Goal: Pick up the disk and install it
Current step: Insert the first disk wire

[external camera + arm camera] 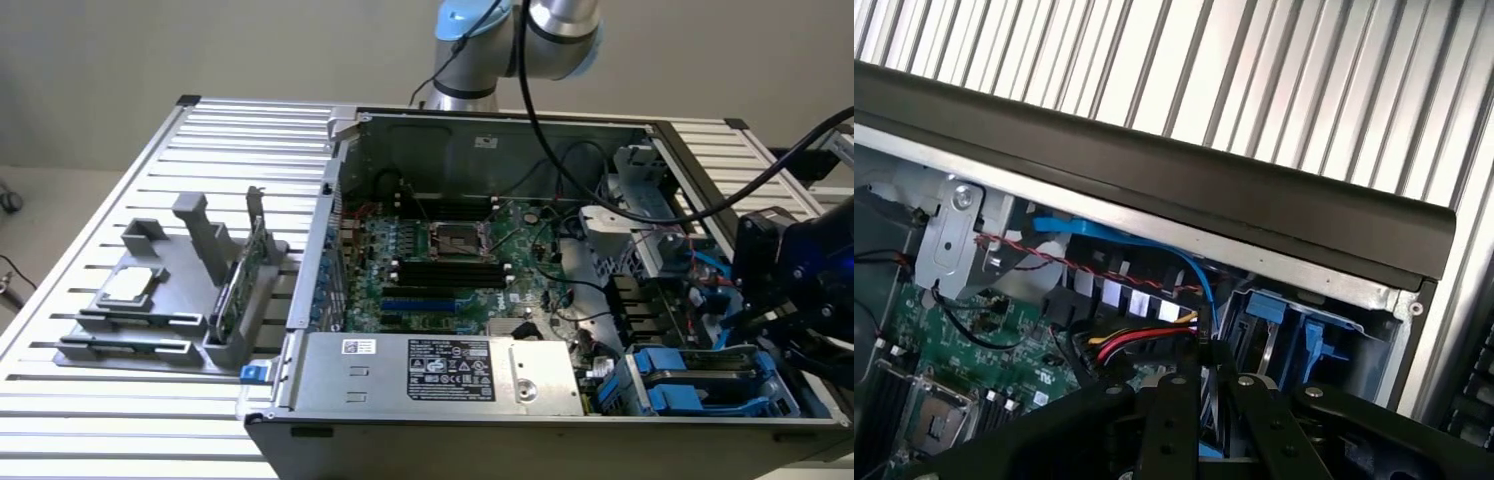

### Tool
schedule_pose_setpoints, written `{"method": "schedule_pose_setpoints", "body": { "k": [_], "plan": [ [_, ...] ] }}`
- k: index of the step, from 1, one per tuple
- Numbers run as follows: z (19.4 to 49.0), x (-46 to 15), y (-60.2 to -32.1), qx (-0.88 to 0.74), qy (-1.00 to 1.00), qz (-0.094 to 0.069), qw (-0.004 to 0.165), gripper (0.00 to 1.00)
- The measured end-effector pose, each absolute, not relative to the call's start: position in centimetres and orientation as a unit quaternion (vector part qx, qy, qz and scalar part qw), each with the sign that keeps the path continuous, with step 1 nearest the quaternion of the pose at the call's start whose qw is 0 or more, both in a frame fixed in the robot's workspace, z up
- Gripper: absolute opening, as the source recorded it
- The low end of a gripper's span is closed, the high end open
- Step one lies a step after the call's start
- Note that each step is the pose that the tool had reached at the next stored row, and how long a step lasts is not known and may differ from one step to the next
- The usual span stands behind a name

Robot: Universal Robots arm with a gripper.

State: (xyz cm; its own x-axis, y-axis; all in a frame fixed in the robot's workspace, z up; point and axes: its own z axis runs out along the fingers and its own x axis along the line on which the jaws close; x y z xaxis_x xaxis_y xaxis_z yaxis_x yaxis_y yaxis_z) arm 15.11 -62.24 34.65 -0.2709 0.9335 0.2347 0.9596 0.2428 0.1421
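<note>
Slatted table [120,425], tool [1206,385] over open case [507,128]

Plain off-white wall [267,50] behind. Broad white slatted metal table [147,440], glare on near slats. Beige floor [54,190] beyond table edge, exterior view's left.

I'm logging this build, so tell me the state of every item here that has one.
computer case: open, side panel off, insides exposed.
disk: in its blue carrier at the case's drive bay, by the gripper; seating unclear.
CPU chip: lying flat on the tray, outside the case.
green circuit card: standing on edge in the tray.
</note>
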Motion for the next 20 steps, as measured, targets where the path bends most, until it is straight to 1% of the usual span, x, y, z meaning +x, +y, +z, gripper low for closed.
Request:
{"method": "schedule_pose_setpoints", "body": {
  "k": [5, 8, 14, 20],
  "plan": [
    [34.48, 15.10, -62.25, -0.619, -0.774, -0.117, 0.065, 0.17],
    [34.46, 15.08, -62.25, -0.629, -0.766, -0.113, 0.069, 0.17],
    [34.45, 15.01, -62.25, -0.638, -0.759, -0.112, 0.068, 0.17],
    [34.46, 14.97, -62.25, -0.644, -0.755, -0.106, 0.065, 0.17]
  ]
}}
